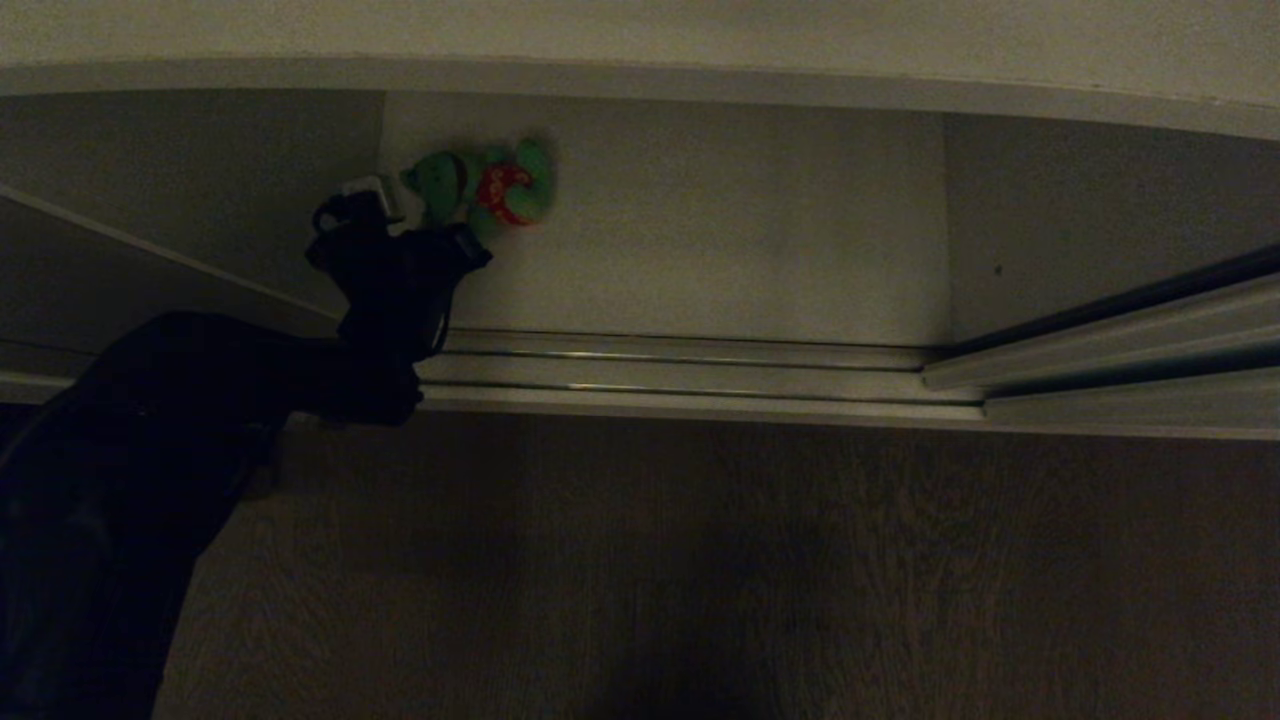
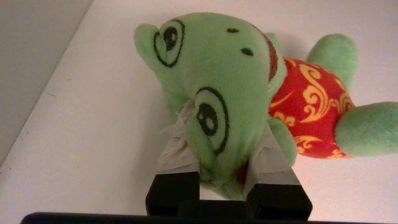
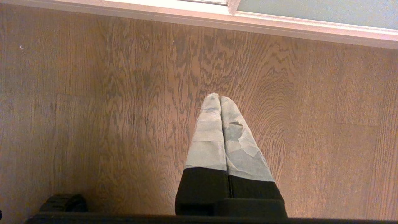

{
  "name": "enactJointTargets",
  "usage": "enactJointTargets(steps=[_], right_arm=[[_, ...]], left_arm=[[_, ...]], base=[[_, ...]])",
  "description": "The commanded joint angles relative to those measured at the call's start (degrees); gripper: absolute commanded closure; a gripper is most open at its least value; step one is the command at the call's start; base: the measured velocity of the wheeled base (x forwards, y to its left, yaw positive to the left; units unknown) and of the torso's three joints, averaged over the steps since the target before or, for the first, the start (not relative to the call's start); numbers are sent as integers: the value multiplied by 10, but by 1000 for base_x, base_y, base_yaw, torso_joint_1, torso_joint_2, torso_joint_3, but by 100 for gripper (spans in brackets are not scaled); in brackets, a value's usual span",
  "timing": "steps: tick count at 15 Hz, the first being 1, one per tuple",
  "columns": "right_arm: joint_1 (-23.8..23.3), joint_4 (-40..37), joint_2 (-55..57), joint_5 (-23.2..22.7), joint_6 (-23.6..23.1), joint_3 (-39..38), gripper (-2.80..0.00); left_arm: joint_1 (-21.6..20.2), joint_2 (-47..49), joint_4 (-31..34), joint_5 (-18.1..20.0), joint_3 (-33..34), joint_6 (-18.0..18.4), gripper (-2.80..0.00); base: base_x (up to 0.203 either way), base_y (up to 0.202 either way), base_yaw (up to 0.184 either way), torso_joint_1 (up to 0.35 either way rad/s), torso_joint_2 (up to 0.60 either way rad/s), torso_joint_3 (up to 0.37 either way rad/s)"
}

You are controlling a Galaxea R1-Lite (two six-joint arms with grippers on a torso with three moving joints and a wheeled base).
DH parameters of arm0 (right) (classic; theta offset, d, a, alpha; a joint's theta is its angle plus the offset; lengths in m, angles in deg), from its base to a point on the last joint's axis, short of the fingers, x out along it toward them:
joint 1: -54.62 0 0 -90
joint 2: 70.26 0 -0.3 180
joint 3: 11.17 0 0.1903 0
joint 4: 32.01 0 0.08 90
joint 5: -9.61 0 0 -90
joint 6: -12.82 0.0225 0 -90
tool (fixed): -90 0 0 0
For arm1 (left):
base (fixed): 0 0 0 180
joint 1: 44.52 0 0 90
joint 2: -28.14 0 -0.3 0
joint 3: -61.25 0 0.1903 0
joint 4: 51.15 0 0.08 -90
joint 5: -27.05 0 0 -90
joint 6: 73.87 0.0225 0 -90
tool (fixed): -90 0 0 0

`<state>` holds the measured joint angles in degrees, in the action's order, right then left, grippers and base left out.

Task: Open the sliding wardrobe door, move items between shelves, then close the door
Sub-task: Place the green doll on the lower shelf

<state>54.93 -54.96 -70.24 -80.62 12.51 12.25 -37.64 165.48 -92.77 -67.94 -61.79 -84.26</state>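
My left gripper [image 1: 425, 215] reaches into the wardrobe at the left and is shut on the head of a green plush toy [image 1: 500, 185] with a red patterned patch. In the left wrist view the taped fingers [image 2: 178, 146] squeeze the toy's face [image 2: 224, 62] from both sides. The toy's body lies close over a white shelf board [image 2: 93, 124]; I cannot tell whether it rests on it. The edge of another white shelf [image 1: 640, 78] runs across above. The sliding wardrobe door [image 1: 1150, 330] stands pushed to the right. My right gripper [image 3: 217, 98] hangs shut and empty over the floor, outside the head view.
Metal door tracks [image 1: 680, 375] run along the wardrobe's front edge. A brown wooden floor [image 1: 700, 580] lies in front of them. A grey inner side wall [image 2: 28, 46] stands close beside the toy. The white board [image 1: 720, 250] stretches bare to the toy's right.
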Motion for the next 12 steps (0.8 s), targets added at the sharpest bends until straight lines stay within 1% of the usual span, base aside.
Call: enactJointTargets(steps=[1,3,6,7,11,12], right_arm=[[0,0,0,0,0,0,0],[0,0,0,0,0,0,0],[0,0,0,0,0,0,0],[0,0,0,0,0,0,0],[0,0,0,0,0,0,0],[0,0,0,0,0,0,0]], left_arm=[[1,-40,6,2,17,-2,0],[3,-77,20,10,53,-2,0],[4,-138,74,40,118,-1,0],[4,-155,81,46,136,1,0],[13,-146,84,42,141,5,0],[13,-138,84,42,138,5,-280]], base=[[0,0,0,0,0,0],[0,0,0,0,0,0],[0,0,0,0,0,0],[0,0,0,0,0,0],[0,0,0,0,0,0],[0,0,0,0,0,0]])
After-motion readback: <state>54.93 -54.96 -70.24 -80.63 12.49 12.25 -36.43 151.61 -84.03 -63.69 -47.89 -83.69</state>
